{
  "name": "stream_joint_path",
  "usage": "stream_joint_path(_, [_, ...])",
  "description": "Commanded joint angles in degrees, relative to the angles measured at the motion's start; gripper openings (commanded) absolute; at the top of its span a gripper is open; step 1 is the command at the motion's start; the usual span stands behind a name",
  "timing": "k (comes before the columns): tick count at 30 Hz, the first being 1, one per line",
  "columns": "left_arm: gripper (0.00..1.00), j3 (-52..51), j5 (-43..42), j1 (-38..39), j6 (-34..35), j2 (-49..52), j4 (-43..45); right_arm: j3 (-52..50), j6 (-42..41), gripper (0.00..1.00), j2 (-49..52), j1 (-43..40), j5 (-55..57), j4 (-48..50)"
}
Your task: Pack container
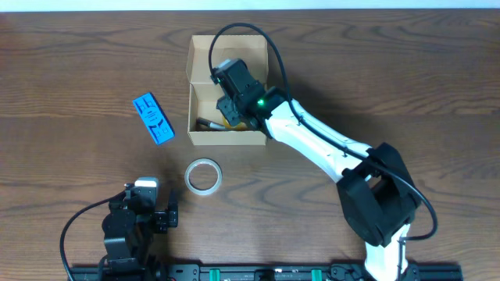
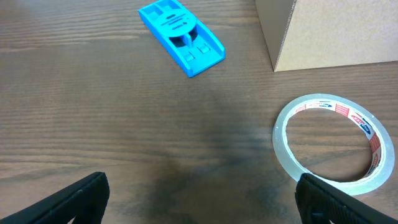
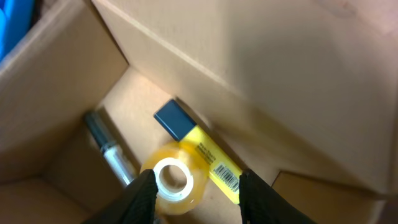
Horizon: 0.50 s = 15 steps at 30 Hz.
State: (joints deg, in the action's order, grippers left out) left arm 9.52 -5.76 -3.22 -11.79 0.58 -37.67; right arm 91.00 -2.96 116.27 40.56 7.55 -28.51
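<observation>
The container point(image 1: 226, 138) is an open tan cardboard box at the table's upper middle; its corner shows in the left wrist view point(image 2: 329, 31). My right gripper point(image 1: 232, 114) reaches down inside it. In the right wrist view point(image 3: 196, 194) it is open above a yellow tape roll point(image 3: 198, 186) that lies on the box floor point(image 3: 134, 99), close to the left finger. A yellow highlighter with a blue cap point(image 3: 214, 162) and a grey pen point(image 3: 112, 152) also lie in the box. My left gripper point(image 1: 146, 204) point(image 2: 199, 205) is open wide and empty, low over the table.
A clear tape ring point(image 1: 203, 176) point(image 2: 283, 143) lies on the table in front of the box, by my left gripper's right finger. A blue plastic item point(image 1: 152, 118) point(image 2: 180, 37) lies left of the box. The right arm stretches over the table's right half.
</observation>
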Motion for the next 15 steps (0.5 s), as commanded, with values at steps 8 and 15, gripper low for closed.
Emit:
stream_joint_path(8, [0.96,-0.4,0.4,-0.2,0.4,-0.3,-0.1,3.5,2.4,0.75,-11.3,-0.1,0.6,-11.8])
stream_joint_path(15, [0.96,-0.4,0.4,-0.2,0.4,-0.3,-0.1,-3.9,-0.4,0.99,-23.6,-1.6,0.3,-22.9])
